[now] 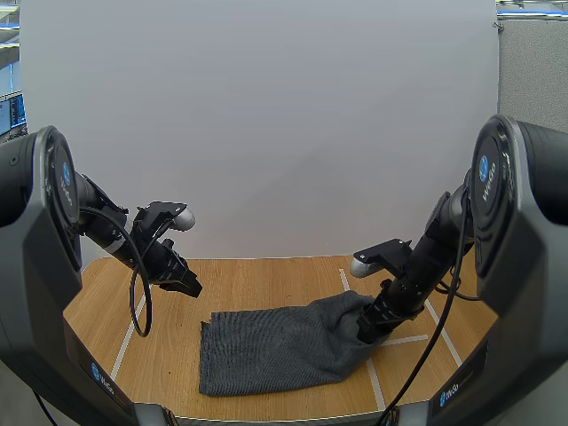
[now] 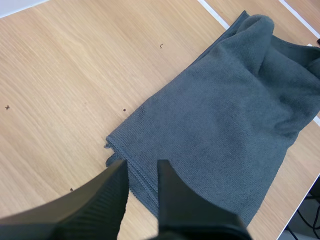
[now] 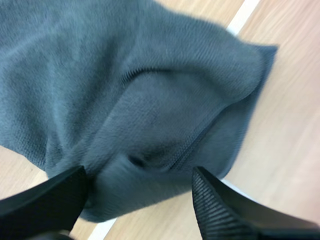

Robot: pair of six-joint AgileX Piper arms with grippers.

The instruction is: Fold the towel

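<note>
grey cloth towel (image 1: 266, 346): right end bunched up, ready for pinching
right hand (image 3: 140, 172): spread wide, astride that bunch
left hand (image 2: 142, 165): slightly parted, empty, held clear

Two black jointed arms, left arm (image 1: 105, 226) and right arm (image 1: 437, 244), rounded glossy base housings (image 1: 31, 240), each with a round blue badge (image 1: 66, 174), white lettering (image 1: 100, 377) low on the casings, left pincer (image 1: 187, 286) and right pincer (image 1: 367, 334), each of two black tapered fingers (image 3: 220, 210) with ribbed inner faces.

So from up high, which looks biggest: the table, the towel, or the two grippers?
Largest: table
Then: towel
Smallest: left gripper and right gripper, which look about alike, so no ranking between them.
</note>
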